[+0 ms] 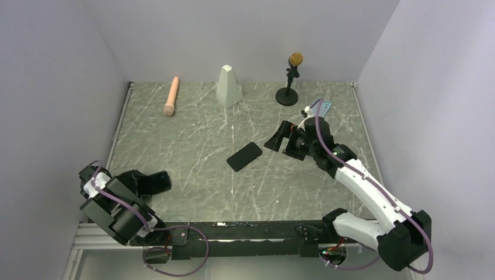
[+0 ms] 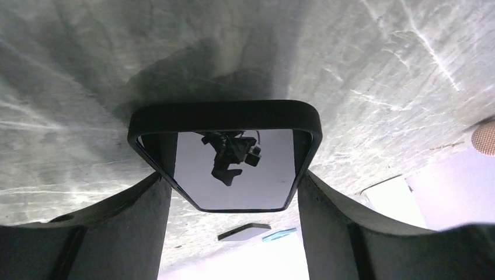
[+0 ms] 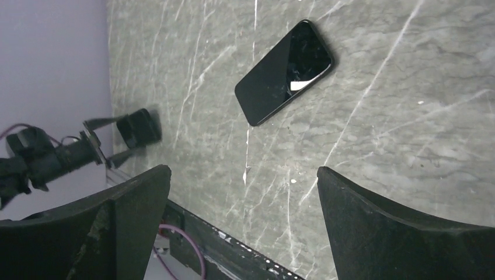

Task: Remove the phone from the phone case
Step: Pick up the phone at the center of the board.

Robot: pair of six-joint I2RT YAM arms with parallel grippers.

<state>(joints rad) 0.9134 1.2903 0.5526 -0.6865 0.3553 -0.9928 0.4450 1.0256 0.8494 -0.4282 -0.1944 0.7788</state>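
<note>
Phone case (image 1: pixel 326 107): black, around the phone in the L gripper. A light-blue thing lies on the desk (image 1: pixel 192 134) at far right, just behind the R arm's wrist and partly covered by its purple cable. Too small to tell what it is. L wrist cam catches it only as a blue sliver in the bg.

Left fingers (image 2: pixel 327 210): clamped on the held phone (image 2: pixel 233 157), one finger on each long edge. It's black w/ a dark rim, and the glossy screen mirrors the wrist cam. From the top cam it's at the near-left part of the desk, well apart from the light-blue thing. Can't tell if its far end touches the desk; there's a shadow right under it.

Right fingers (image 3: pixel 362 216): spread wide, nothing between them. They hang over mid-right desk, above and just right of the loose phone (image 1: pixel 244 156). That one is black, lies flat screen-up near desk centre, angled diagonally, and touches neither arm.

Back edge of the desk, L to R:
- peach rod (image 1: pixel 171 96), lying down
- white tapered block (image 1: pixel 229 86), upright
- small mic stand (image 1: pixel 290 79) w/ a gold head on a round black base
</note>
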